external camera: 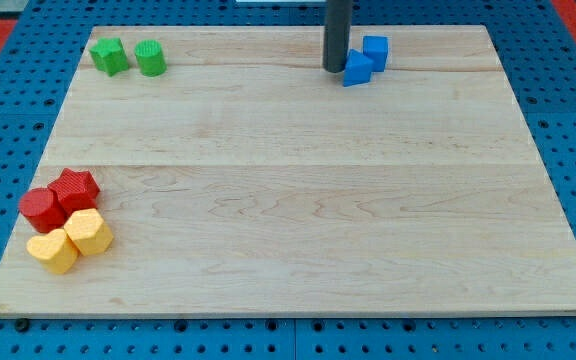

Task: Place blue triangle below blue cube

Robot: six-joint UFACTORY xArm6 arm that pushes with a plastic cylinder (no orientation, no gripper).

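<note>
My tip (pixel 335 68), a bare rod with no claw to open or close, touches the blue triangle (pixel 357 68) at the desk's top edge, just below-left of the blue cube (pixel 375 50), nudging it underneath.

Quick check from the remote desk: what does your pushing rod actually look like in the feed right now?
A plain, straight, dark grey cylinder, matte, coming down from the view's top edge to my tip. No cables, markings or sleeve show on it. Its upper mount is cut off by the frame.

The board (pixel 298 200) is pale wood with smooth, matt grain. The rod (pixel 337 30) looks dark and matt, maybe plastic.
</note>
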